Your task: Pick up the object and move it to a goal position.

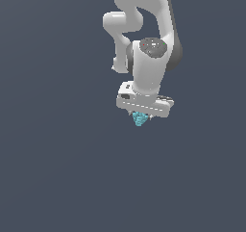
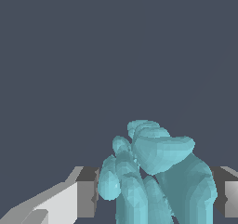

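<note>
The object is a small cyan lumpy blob [image 1: 140,119]. It sits just under my white gripper [image 1: 141,118], partly covered by the hand. In the wrist view the object [image 2: 158,172] fills the space between my two fingers [image 2: 86,193], and both fingers press against its sides. The gripper is shut on it. The fingertips themselves just show in the exterior view. No goal marker shows in either view.
A plain dark grey-blue surface [image 1: 57,168] fills the whole scene. The white arm [image 1: 144,29] rises toward the top of the exterior view. No other objects or edges show.
</note>
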Controlling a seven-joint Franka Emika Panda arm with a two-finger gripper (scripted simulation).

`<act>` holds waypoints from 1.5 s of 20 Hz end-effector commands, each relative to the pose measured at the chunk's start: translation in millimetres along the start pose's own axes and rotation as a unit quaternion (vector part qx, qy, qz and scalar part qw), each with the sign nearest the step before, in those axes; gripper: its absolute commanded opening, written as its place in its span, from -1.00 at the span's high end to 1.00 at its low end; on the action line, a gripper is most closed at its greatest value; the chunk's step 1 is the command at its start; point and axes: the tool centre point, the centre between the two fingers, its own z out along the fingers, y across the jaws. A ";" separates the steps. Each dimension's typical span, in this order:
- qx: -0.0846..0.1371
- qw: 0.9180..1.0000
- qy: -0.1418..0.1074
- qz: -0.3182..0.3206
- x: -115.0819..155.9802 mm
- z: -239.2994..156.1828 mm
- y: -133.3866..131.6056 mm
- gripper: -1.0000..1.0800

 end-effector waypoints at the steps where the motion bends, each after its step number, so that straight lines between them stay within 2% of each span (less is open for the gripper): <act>1: 0.000 1.000 0.000 0.000 2.3 -26.2 -11.6 1.00; 14: 0.000 1.000 0.000 0.000 16.9 -146.9 -67.1 1.00; 30: 0.000 1.000 -0.001 0.000 31.1 -237.2 -109.9 1.00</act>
